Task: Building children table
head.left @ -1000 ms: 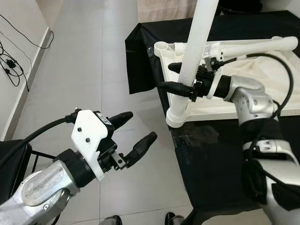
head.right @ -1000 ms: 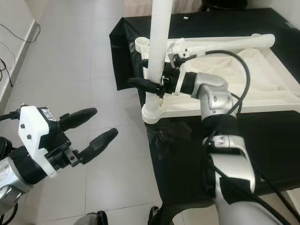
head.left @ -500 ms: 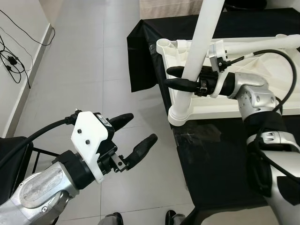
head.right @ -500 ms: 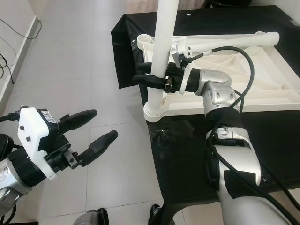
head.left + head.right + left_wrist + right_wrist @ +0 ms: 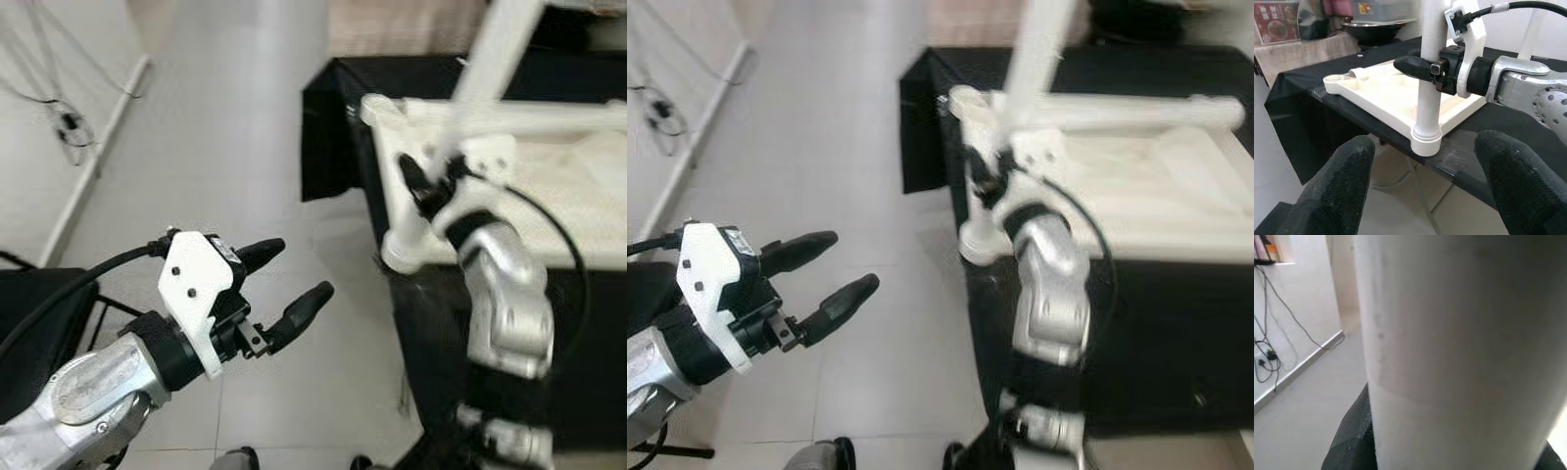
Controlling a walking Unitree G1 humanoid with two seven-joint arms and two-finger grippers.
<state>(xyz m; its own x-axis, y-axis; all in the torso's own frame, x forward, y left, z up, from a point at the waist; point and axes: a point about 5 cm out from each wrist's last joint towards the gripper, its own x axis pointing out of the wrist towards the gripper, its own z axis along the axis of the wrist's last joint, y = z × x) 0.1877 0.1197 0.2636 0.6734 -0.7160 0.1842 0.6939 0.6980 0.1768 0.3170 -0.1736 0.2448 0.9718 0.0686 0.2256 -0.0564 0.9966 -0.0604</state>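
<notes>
The white children's table top lies upside down on a table with a black cloth. A white round leg stands in the near corner socket, leaning a little. My right gripper is shut on this leg partway up, one black finger on each side of it. In the right wrist view the leg sits close against the camera. My left gripper hangs open over the floor, left of the table and apart from it, with nothing between its fingers.
Pale tiled floor lies left of the table. Cables trail along the wall at the far left. A dark seat stands at the lower left. A second white leg lies along the table top's far rim.
The whole picture has shifted and blurred, so the camera has moved. My right gripper still holds the leg, and its forearm now rises from below. The left gripper stays open.
</notes>
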